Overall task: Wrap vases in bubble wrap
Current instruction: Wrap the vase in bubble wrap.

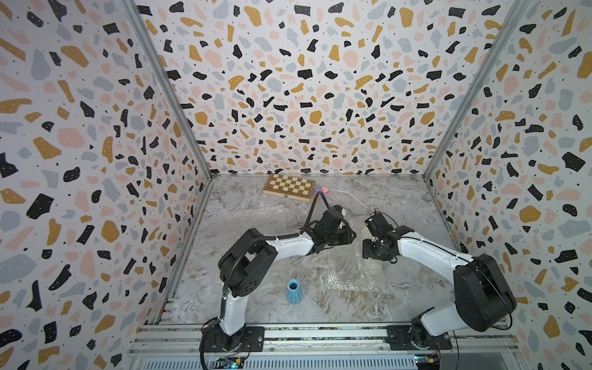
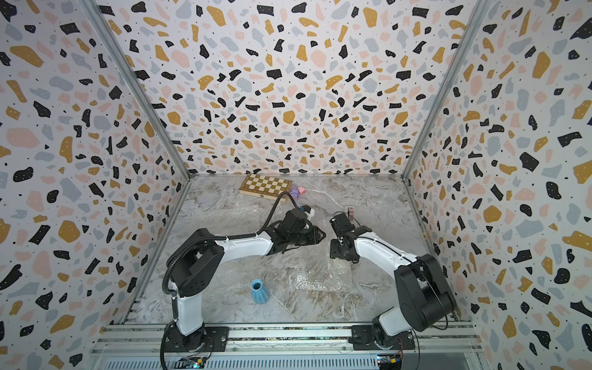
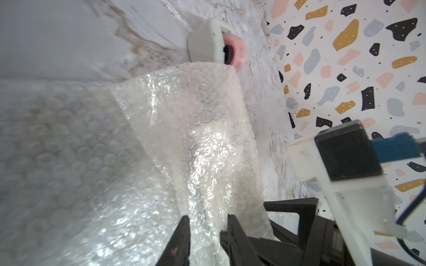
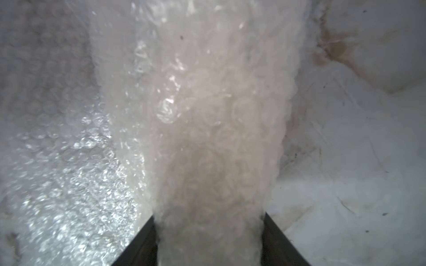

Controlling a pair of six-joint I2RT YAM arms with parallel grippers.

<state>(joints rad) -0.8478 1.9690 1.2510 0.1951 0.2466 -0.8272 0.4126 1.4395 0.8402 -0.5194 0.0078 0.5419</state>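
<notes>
A bundle of bubble wrap (image 3: 207, 142) lies between the two arms, with a cream-white vase (image 4: 214, 142) showing dimly through it. My left gripper (image 3: 208, 239) is partly open at the side of the bundle. My right gripper (image 4: 208, 239) is shut across the wrapped body, one finger on each side. In both top views the two grippers (image 1: 350, 235) (image 1: 368, 250) face each other at mid-table. The light blue vase (image 1: 293, 291) (image 2: 259, 291) stands bare and upright near the front, apart from both arms. A flat sheet of bubble wrap (image 1: 349, 275) lies under the grippers.
Another bubble wrap sheet (image 1: 253, 217) is spread at the left-middle of the marble table (image 1: 400, 198). A chessboard (image 1: 288, 186) and a small pink toy (image 1: 325, 191) sit by the back wall. The white tape dispenser (image 3: 205, 41) (image 1: 374, 209) stands just beyond the bundle. Patterned walls enclose three sides.
</notes>
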